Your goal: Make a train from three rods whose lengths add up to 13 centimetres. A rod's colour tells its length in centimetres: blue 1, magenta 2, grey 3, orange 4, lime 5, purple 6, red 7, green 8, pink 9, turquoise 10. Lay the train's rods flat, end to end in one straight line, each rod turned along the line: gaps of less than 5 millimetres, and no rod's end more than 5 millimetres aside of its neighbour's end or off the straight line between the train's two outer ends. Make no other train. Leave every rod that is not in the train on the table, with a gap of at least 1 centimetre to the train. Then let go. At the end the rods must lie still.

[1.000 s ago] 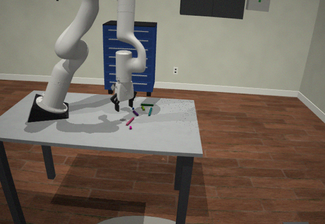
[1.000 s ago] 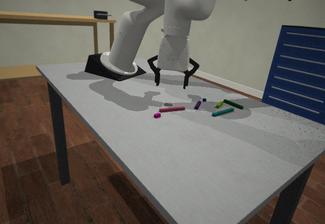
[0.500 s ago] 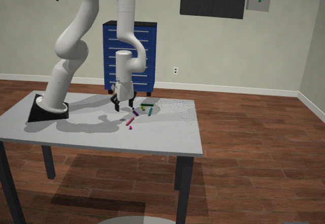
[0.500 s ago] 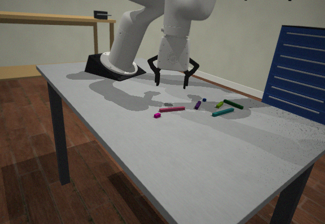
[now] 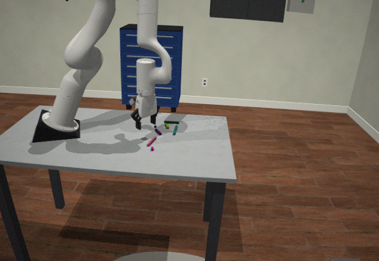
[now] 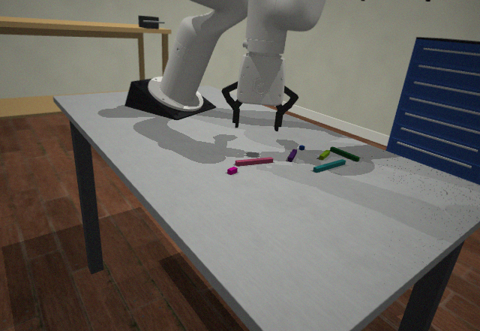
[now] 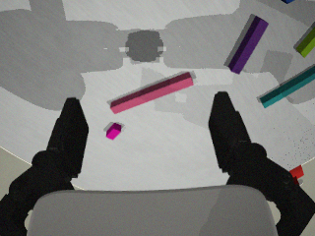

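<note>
- Gripper (image 5: 145,124) (image 6: 256,125) (image 7: 147,110): above table (image 5: 195,163) (image 6: 271,218) (image 7: 148,167), 2 fingers apart
- Pink rod (image 5: 151,141) (image 6: 254,161) (image 7: 152,92): flat, near magenta rod (image 5: 151,148) (image 6: 232,170) (image 7: 113,131)
- Purple rod (image 5: 158,131) (image 6: 292,154) (image 7: 248,44): near blue rod (image 5: 155,126) (image 6: 301,147)
- Lime rod (image 5: 166,126) (image 6: 324,154) (image 7: 306,43): between green rod (image 5: 172,122) (image 6: 344,154) and turquoise rod (image 5: 174,129) (image 6: 329,165) (image 7: 287,88)

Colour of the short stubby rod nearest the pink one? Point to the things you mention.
Magenta (image 5: 151,148) (image 6: 232,170) (image 7: 113,131), solid as far as visible. Best seen in the wrist view.

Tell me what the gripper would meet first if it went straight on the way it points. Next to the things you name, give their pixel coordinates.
Pointing down, the open gripper (image 5: 145,125) (image 6: 256,127) (image 7: 147,110) would probably meet the table top (image 5: 195,160) (image 6: 271,222) (image 7: 167,167) near the pink rod (image 5: 151,141) (image 6: 253,161) (image 7: 153,92). Depth is unclear, so the rod itself might come first.
</note>
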{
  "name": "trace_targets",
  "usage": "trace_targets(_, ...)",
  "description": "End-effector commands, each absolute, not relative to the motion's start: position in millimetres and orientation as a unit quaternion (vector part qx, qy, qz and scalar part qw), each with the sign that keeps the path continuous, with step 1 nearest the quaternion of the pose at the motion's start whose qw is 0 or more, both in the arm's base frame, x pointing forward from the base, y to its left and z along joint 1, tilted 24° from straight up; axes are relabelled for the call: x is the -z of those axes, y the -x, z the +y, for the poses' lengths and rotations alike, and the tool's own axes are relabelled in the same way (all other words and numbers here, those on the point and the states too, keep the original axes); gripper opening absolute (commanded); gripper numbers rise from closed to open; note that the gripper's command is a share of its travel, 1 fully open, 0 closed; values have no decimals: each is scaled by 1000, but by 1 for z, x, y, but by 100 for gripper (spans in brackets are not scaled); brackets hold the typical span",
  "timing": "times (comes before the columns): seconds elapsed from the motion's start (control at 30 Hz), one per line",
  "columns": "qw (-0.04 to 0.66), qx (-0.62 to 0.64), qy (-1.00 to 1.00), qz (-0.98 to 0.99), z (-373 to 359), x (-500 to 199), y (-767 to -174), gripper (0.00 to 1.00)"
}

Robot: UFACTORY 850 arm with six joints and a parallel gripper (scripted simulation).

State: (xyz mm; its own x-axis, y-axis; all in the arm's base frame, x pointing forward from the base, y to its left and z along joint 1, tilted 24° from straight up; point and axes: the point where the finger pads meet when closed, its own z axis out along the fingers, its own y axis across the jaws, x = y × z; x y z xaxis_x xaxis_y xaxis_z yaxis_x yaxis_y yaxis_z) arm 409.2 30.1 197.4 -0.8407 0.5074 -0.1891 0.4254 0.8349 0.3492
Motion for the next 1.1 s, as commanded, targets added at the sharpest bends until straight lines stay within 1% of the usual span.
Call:
trace_targets(0.0,150,-136,-166,965,47,-203,-415,100)
trace_targets(0.23,169,-114,-31,979,77,-211,-421,100)
trace_targets(0.3,169,-114,-31,979,77,-211,-421,100)
trace_targets(0.33,176,-105,24,978,90,-215,-423,100)
trace_targets(0.47,185,-95,86,974,104,-220,-426,100)
trace_targets(1.07,186,-93,92,974,106,-220,-426,100)
